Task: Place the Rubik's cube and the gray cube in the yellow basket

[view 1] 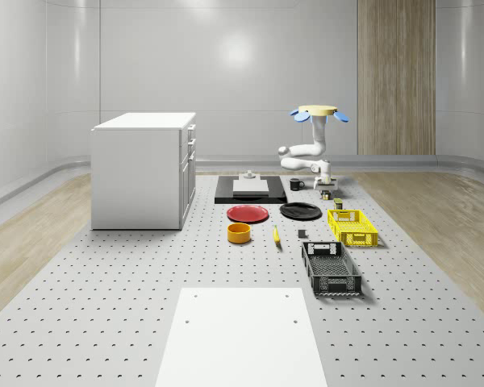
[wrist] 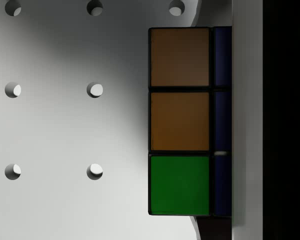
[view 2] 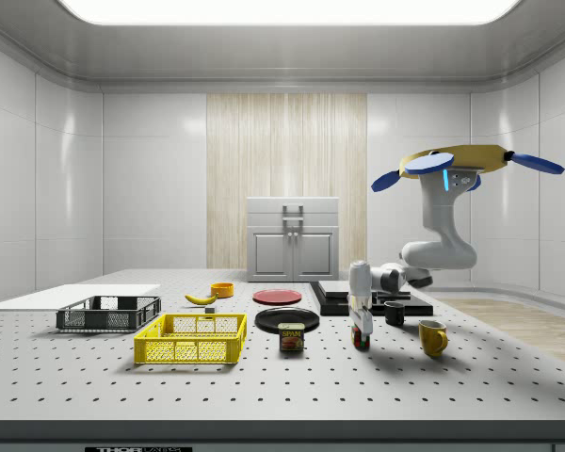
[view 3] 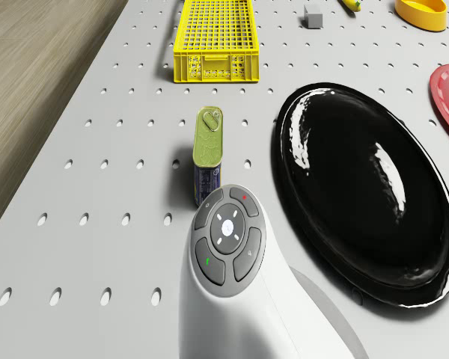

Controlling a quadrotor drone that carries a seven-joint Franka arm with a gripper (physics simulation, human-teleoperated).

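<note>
The Rubik's cube (wrist: 180, 122) shows orange, green and blue tiles, with my gripper (wrist: 213, 121) shut on it and a fingertip (wrist: 212, 231) against each end. In the side view the gripper (view 2: 361, 325) points straight down with the cube (view 2: 361, 339) at table level. The drone (view 2: 466, 162) hovers above the table's far right part in the whole-scene view, with the arm hanging below it. The yellow basket (view 1: 352, 226) (view 3: 213, 41) stands a short way from the cube (view 1: 326, 196). The small gray cube (view 1: 302, 235) (view 3: 312, 16) lies beside the basket.
A spam can (view 3: 209, 153) stands between the gripper and the yellow basket. A black plate (view 3: 367, 194), red plate (view 1: 248, 213), orange bowl (view 1: 239, 233) and banana (view 1: 276, 235) lie nearby. There is also a black basket (view 1: 331, 268), a yellow mug (view 2: 432, 336), a black mug (view 2: 395, 313) and a white cabinet (view 1: 143, 169).
</note>
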